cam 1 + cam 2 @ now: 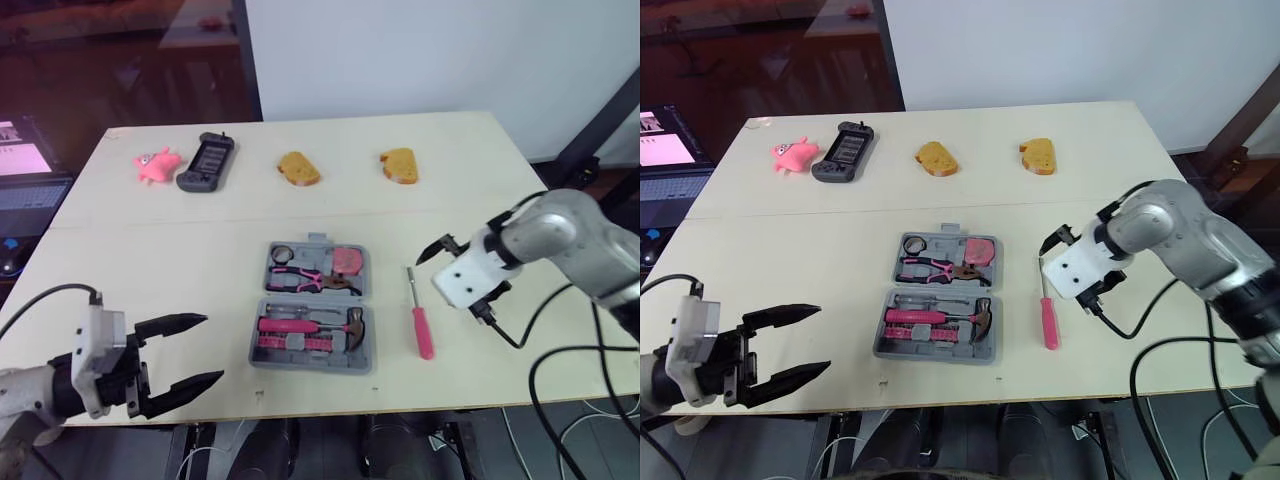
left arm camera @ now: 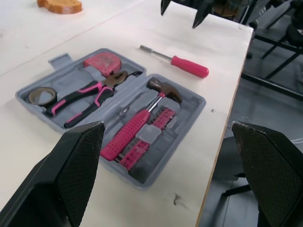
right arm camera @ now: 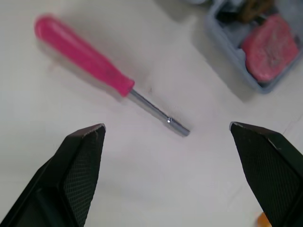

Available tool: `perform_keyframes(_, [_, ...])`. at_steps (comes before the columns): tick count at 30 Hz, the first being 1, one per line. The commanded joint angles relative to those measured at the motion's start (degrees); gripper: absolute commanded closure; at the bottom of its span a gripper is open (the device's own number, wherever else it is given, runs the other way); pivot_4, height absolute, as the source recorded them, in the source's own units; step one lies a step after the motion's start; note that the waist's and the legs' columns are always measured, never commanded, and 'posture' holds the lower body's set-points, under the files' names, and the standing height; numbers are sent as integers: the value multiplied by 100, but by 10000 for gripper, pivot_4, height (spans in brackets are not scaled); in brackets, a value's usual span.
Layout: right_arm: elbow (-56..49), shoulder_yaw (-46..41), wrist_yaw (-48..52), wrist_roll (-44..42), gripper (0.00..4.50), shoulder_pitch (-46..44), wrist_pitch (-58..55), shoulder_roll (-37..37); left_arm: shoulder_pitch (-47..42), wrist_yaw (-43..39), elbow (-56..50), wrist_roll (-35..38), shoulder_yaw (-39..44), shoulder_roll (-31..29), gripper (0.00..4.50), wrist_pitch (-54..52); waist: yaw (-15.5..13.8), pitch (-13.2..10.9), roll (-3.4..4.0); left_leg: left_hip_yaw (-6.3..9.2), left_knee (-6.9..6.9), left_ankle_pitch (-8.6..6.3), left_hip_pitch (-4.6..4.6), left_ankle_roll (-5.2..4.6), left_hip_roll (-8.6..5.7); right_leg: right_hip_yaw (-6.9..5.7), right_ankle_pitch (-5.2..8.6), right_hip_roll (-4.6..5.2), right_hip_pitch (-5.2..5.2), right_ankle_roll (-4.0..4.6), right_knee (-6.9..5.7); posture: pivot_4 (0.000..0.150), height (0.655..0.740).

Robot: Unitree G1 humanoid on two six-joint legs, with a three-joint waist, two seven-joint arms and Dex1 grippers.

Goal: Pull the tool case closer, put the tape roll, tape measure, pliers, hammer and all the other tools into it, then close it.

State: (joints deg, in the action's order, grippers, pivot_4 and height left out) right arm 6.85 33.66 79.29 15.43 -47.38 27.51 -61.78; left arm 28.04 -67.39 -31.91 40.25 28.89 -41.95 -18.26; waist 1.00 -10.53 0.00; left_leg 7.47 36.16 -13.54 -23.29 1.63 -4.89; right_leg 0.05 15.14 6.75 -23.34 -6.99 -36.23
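Observation:
The grey tool case (image 1: 310,366) lies open near the middle of the table's front half. Its far half holds a tape roll (image 1: 282,254), pink-handled pliers (image 1: 300,277) and a pink tape measure (image 1: 347,260). A pink-handled hammer (image 1: 320,324) and a row of bits fill the near half. To the right of the case, a pink screwdriver (image 1: 421,322) lies loose on the table. My right gripper (image 1: 437,250) hovers open over the screwdriver's metal tip (image 3: 179,128), holding nothing. My left gripper (image 1: 212,348) is open and empty at the front left, well apart from the case.
Along the far side of the table lie a pink pig toy (image 1: 157,164), a black handheld device (image 1: 207,161) and two pieces of bread (image 1: 298,168) (image 1: 398,165). A laptop (image 1: 25,170) sits off the table's left edge. Cables hang from my right arm.

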Motion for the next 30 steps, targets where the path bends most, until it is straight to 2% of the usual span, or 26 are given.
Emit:
perform_keyframes(1, [507,199,65,573,692,-229,1155,191,174,84,-230,-40,195,69,0,180,-11,0,0,0,-1,0,0,0,0,0,0,0,-1,0,0,1500,7400])
perform_keyframes(10, [1314,519,-360,1536,692,-296,2288,926,520,301,-449,-131,267,208,0,337,-5,0,0,5,0,5,9,8,0,4,4,-6,3,17,-11,1500,7400])
perform_keyframes(19, [1775,677,-864,2252,692,-221,2495,1309,599,426,-509,-142,280,178,0,350,-14,1,-1,5,1,6,13,10,-1,6,4,-8,7,19,-13,1500,7400])
perform_keyframes(23, [2024,794,-1067,2581,12347,-161,2558,1409,555,450,-482,-157,246,152,0,326,-14,5,-7,5,0,7,14,11,-1,7,4,-9,7,19,-13,1500,7400])
perform_keyframes(29, [2094,849,-1144,2689,41340,-128,2621,1488,449,447,-389,-168,200,102,0,296,11,15,-36,2,-13,4,93,10,7,10,9,-16,84,26,-8,1500,7400])
perform_keyframes(30, [2101,840,-1135,2685,41655,-126,2590,1490,436,448,-375,-174,193,98,0,297,11,17,-39,2,-12,4,95,10,13,10,9,-21,85,26,-8,1500,7400])
